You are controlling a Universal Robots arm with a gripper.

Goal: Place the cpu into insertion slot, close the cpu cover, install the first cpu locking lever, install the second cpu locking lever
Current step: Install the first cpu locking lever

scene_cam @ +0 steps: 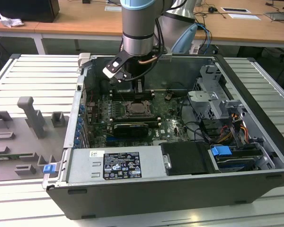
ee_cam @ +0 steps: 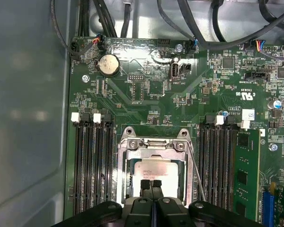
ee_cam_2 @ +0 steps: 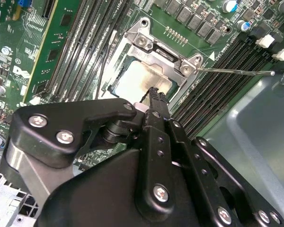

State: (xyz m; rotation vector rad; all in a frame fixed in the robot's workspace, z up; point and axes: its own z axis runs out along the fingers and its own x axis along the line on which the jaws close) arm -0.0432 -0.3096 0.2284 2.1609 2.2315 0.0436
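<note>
The small flat silver-grey square cpu (ee_cam: 154, 171) lies in its socket (scene_cam: 135, 109), at 6 o'clock from the arm (scene_cam: 137, 28) in the exterior view. It is framed by the thin shiny metal cpu cover (ee_cam: 149, 145). The black gripper (ee_cam: 151, 183), pressed together and empty, sits over its edge. Judged light, rigid, fragile: take by the edges.

This is a robotics lab or test workshop. A grey-and-blue industrial robot arm (scene_cam: 138, 28) stands over an open black desktop computer case (scene_cam: 180, 201), its green motherboard (scene_cam: 173, 118) exposed, on a ribbed grey metal tabletop (scene_cam: 38, 71) beside grey blocky plastic fixtures (scene_cam: 31, 116). Behind run pale wooden tabletops (scene_cam: 85, 19) carrying loose white papers (scene_cam: 244, 16).
</note>
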